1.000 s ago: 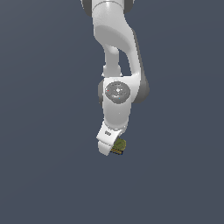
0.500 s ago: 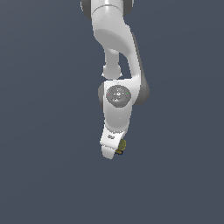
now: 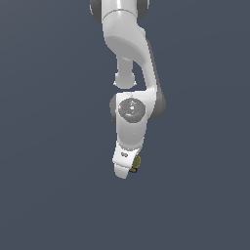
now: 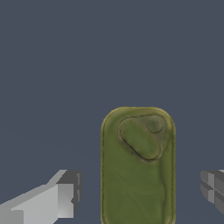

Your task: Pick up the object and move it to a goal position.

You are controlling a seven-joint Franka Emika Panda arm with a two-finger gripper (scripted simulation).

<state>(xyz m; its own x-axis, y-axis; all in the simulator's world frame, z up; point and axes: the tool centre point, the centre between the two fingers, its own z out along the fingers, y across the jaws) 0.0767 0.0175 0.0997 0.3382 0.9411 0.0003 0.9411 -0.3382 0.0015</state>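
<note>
The gripper (image 4: 139, 192) is hanging with jaws spread, not touching the block (image 4: 138, 166) sitting between them.

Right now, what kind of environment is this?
Looks like a bare simulator scene, not a real room: flat, uniform slate-grey background, a smoothly rendered white arm, and one small olive-green block sitting between the open fingers in the wrist view. No furniture or walls are visible.

The object (image 4: 138, 168) sits between the gripper (image 4: 139, 192) fingers, touching neither.
</note>
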